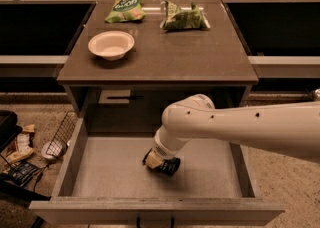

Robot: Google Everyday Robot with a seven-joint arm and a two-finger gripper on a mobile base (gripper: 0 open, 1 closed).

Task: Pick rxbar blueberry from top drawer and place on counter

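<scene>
You're at the grasp step: the gripper [158,160] is down on the bar [170,166] mid-floor in the drawer [150,208] (whether it grips, you cannot tell), so next comes a clean lift over the drawer's back to the counter [170,54].

No legible txt anywhere, incl. on green bags [125,7]; tool [159,161] sits in top drawer [107,177].
</scene>
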